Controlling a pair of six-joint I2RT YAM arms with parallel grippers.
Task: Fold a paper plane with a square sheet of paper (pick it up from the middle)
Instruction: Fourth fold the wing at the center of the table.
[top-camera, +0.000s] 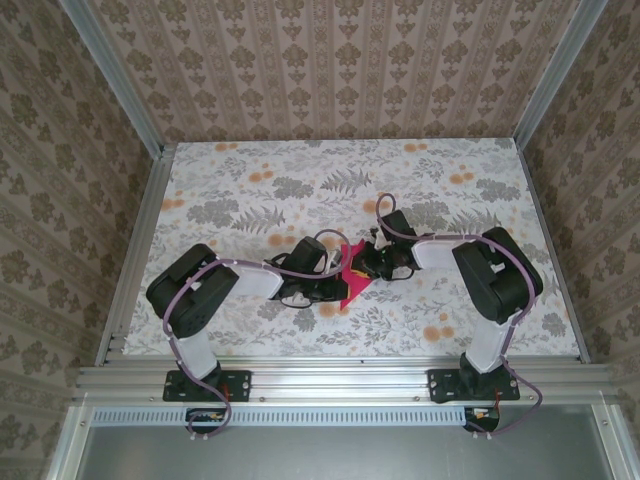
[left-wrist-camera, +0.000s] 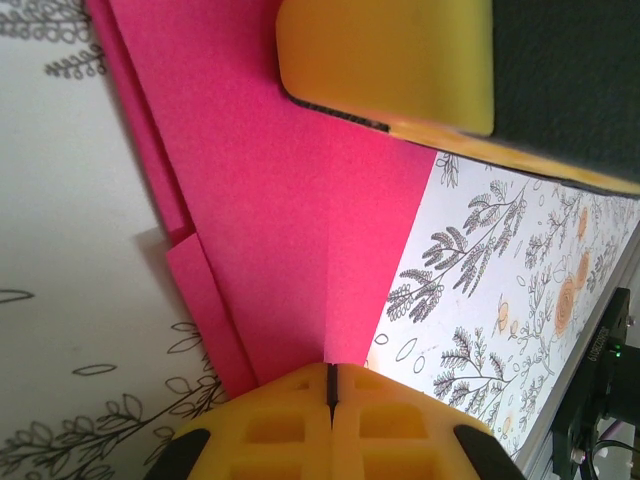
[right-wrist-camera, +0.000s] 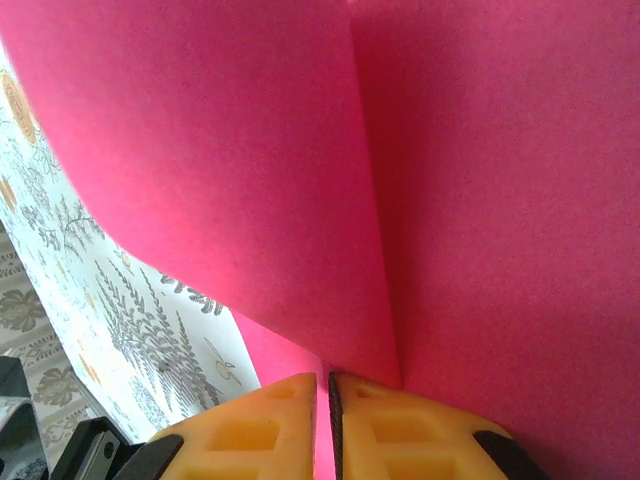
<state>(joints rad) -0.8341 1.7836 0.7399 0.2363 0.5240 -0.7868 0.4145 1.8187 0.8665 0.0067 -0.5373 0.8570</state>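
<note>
The magenta-pink paper (top-camera: 352, 274) is folded into layers and lying between both arms near the table's middle. My left gripper (left-wrist-camera: 332, 385) is shut on its lower edge, the fold line (left-wrist-camera: 330, 300) running straight into the closed yellow fingers (left-wrist-camera: 270, 420). The right gripper's yellow finger (left-wrist-camera: 390, 60) presses on the paper at the top of the left wrist view. Seen from the right wrist, my right gripper (right-wrist-camera: 327, 395) is part open around the pink sheet (right-wrist-camera: 250, 180), which curves up with a crease (right-wrist-camera: 375, 250) above the fingers (right-wrist-camera: 400, 430). In the top view the left gripper (top-camera: 335, 283) and right gripper (top-camera: 362, 264) almost meet.
A floral tablecloth (top-camera: 300, 190) covers the table, with open room behind and to both sides of the grippers. Patterned walls and aluminium rails (top-camera: 340, 375) enclose the area. The right arm's base (left-wrist-camera: 600, 400) shows at the lower right of the left wrist view.
</note>
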